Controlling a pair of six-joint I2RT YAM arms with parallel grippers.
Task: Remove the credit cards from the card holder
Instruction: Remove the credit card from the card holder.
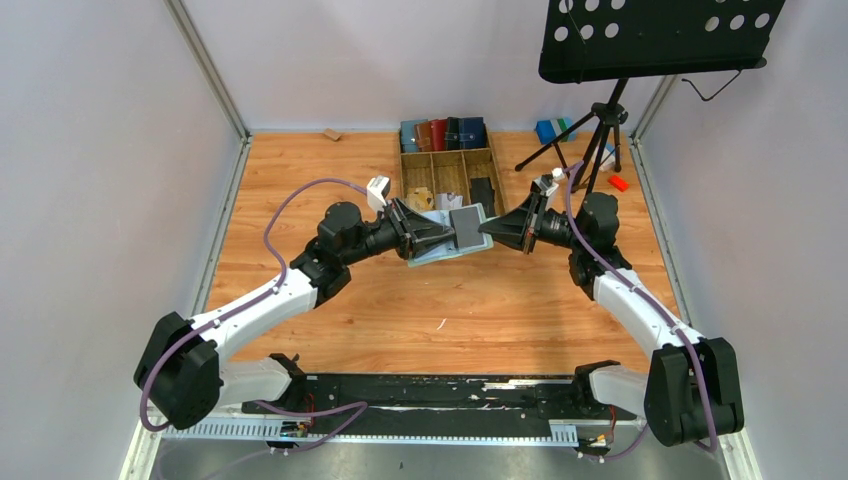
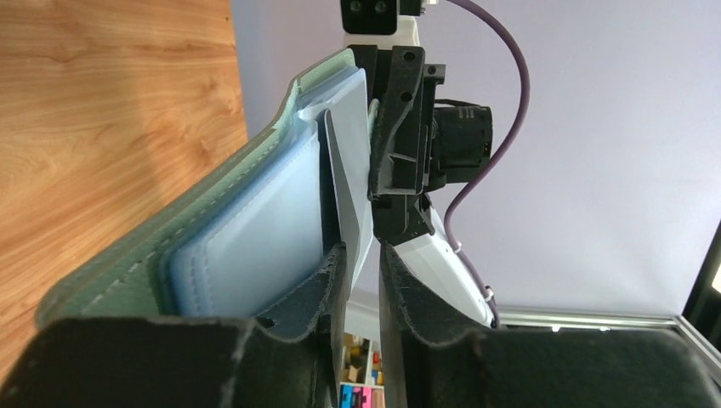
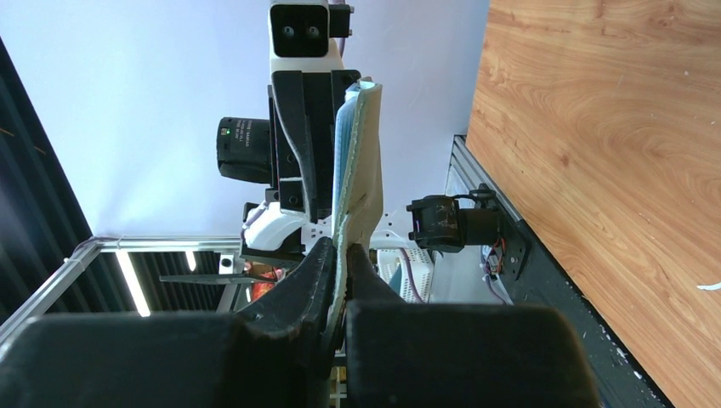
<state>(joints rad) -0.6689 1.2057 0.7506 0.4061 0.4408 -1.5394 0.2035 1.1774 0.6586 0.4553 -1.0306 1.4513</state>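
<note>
The sage-green card holder point(image 1: 438, 252) hangs open above the middle of the table, between both grippers. My right gripper point(image 1: 488, 228) is shut on one edge of it; in the right wrist view the green flap point(image 3: 361, 170) is pinched between the fingers of that gripper point(image 3: 340, 249). A dark grey credit card point(image 1: 468, 228) sticks out of the pale blue inner pocket point(image 2: 221, 238). In the left wrist view the card's point(image 2: 347, 187) lower edge reaches in between the fingers of my left gripper point(image 2: 364, 252). It lies against one finger, and the jaws stand a narrow gap apart.
A wooden compartment tray point(image 1: 447, 170) stands behind the grippers with a row of wallets point(image 1: 445, 133) at its back. A tripod music stand point(image 1: 610, 110) occupies the back right, with a blue box point(image 1: 550, 130) and a small red object point(image 1: 618, 183) near its legs.
</note>
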